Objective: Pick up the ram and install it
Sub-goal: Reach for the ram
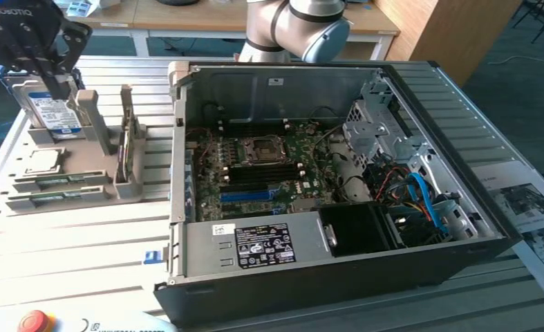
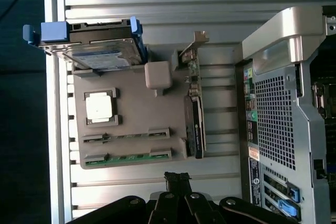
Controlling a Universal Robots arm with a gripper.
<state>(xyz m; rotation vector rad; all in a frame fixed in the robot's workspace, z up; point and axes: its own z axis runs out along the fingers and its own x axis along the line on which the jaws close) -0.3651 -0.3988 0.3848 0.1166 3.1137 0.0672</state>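
Ram [image 2: 128, 157] lies in outer slot of grey holder [image 2: 137, 121], 2nd green stick [image 2: 126, 136] just beside it, both at holder's end away from hard drive [image 2: 102, 56]. Processor chip [image 2: 100, 107] sits btwn sticks & drive. Gripper [image 2: 177, 178] hangs over holder, fingers pressed together, holding nothing. Opened PC case [image 1: 345, 290] stands beside holder on desk [image 2: 157, 3].
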